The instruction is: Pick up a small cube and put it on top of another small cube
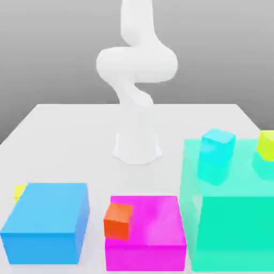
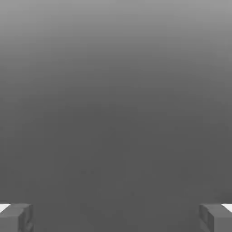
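The small cube [image 1: 20, 191], warm yellow, rests on the white table [image 1: 64, 128] at the exterior view's left, mostly hidden behind a big blue block [image 1: 48, 222]. An orange small cube [image 1: 118, 220] leans at the near left corner of a magenta block [image 1: 152, 230]. A cyan cube [image 1: 216, 155] and a lime small cube [image 1: 266, 144] stand on a tall teal block [image 1: 230, 214]. In the hand view my gripper [image 2: 116, 217] is open, its fingertips [image 2: 16, 217] far apart with plain grey background between them. My white arm [image 1: 136, 69] rises from its base and leaves the picture upward.
The three big blocks stand in a row along the near edge of the table. The arm's base [image 1: 137, 149] stands mid-table behind them. Bare white tabletop lies around the base and toward the back.
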